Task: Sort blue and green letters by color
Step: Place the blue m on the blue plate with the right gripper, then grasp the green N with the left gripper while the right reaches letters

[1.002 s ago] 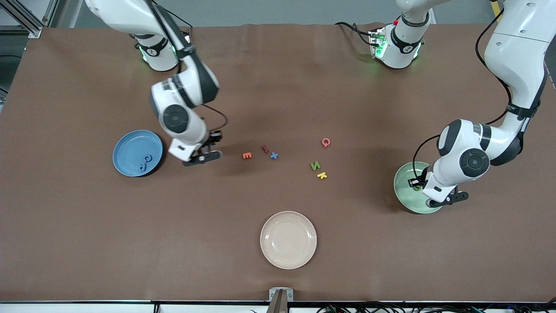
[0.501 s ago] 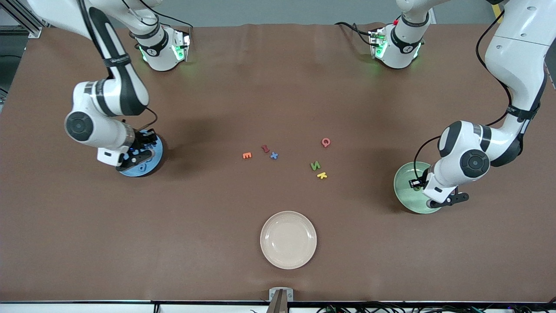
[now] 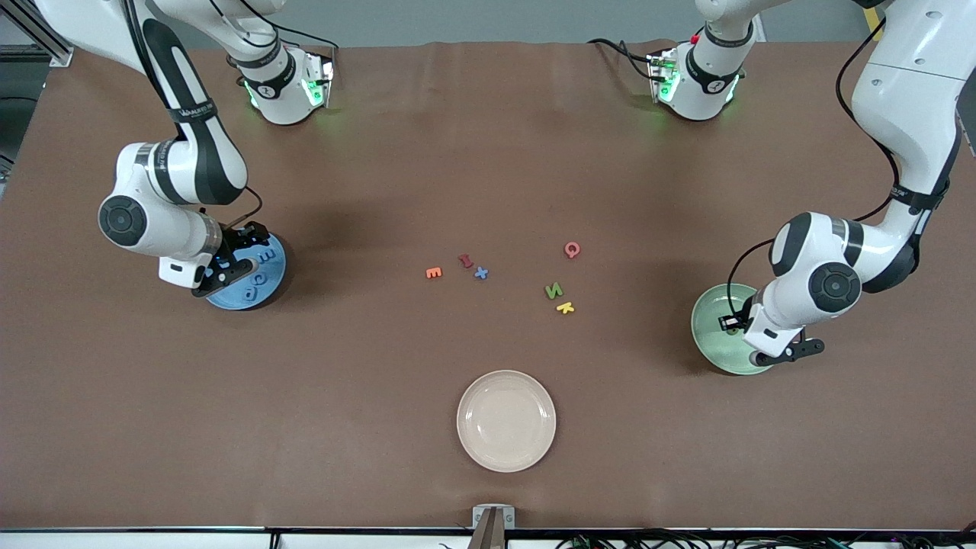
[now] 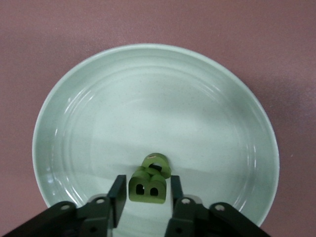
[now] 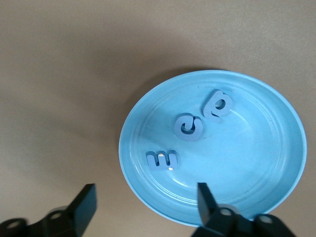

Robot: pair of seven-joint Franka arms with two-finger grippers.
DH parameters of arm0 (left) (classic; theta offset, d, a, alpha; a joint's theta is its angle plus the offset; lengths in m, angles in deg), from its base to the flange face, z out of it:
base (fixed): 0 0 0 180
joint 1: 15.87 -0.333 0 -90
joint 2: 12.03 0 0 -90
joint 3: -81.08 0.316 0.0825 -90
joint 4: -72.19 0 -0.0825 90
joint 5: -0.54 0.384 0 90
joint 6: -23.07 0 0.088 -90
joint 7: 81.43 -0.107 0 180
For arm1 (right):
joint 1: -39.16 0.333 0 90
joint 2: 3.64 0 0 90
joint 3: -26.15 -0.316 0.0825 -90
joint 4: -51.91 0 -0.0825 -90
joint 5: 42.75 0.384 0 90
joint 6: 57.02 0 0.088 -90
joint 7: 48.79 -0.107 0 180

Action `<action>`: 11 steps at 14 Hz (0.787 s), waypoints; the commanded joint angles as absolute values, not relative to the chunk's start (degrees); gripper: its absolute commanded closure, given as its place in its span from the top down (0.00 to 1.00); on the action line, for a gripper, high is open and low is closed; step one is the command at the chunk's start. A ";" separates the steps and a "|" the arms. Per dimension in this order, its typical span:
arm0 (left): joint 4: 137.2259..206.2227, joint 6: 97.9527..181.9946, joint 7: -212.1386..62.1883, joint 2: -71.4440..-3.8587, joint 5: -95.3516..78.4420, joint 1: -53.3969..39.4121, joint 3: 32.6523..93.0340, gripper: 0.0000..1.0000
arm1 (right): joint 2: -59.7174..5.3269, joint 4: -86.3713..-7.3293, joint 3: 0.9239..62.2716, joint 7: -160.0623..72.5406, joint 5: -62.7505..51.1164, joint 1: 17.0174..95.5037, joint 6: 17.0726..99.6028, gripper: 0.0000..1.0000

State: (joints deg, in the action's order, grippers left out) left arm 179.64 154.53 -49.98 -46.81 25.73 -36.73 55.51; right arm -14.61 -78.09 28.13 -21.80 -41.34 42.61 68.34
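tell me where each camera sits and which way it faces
Front view: high across the table, facing both arm bases; both arms show.
Left wrist view: on the left arm, looking down into the green plate; the left gripper shows.
Right wrist view: on the right arm, above the blue plate; the right gripper shows.
Shared: front also shows both plates.

We see a table (image 3: 488,168) under a brown cover. Directly on it lie three plates — a blue plate (image 3: 276,276) at the frame's left, a green plate (image 3: 707,324) at the right, and a cream plate (image 3: 506,420) at lower centre. Near the middle, loose letters rest on the cover: an orange E (image 3: 434,272), a dark red letter (image 3: 465,261), a blue + (image 3: 481,272), a pink letter (image 3: 572,249), a green N (image 3: 553,290) and a yellow K (image 3: 565,308) — the last two just beside each other.
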 commanded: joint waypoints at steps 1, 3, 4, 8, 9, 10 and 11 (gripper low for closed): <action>179.15 154.56 -49.97 -46.31 27.08 -36.96 55.24 1.00 | -12.17 -79.58 26.85 -25.65 -40.82 42.41 68.49 1.00; 179.15 153.86 -49.17 -45.00 26.56 -36.43 54.63 1.00 | -11.82 -78.88 26.68 -33.11 -40.73 46.00 68.31 1.00; 179.15 153.68 -49.08 -44.21 26.47 -36.26 53.84 1.00 | -11.82 -77.74 26.59 -38.54 -40.73 48.45 67.96 1.00; 179.15 149.74 -41.90 -42.00 26.38 -36.26 45.86 1.00 | -12.26 -68.88 26.68 -62.80 -40.73 58.91 60.68 1.00; 179.15 149.12 -39.09 -42.00 26.38 -36.26 43.84 1.00 | -12.43 -65.20 26.68 -66.77 -40.64 60.33 58.06 1.00; 179.15 149.02 -36.02 -42.09 26.38 -36.00 42.08 1.00 | -12.87 -60.81 26.59 -67.85 -39.68 60.95 53.85 1.00; 179.32 149.11 -34.16 -42.26 26.46 -35.56 40.93 1.00 | -13.83 -56.77 26.67 -67.78 -38.11 61.22 49.90 1.00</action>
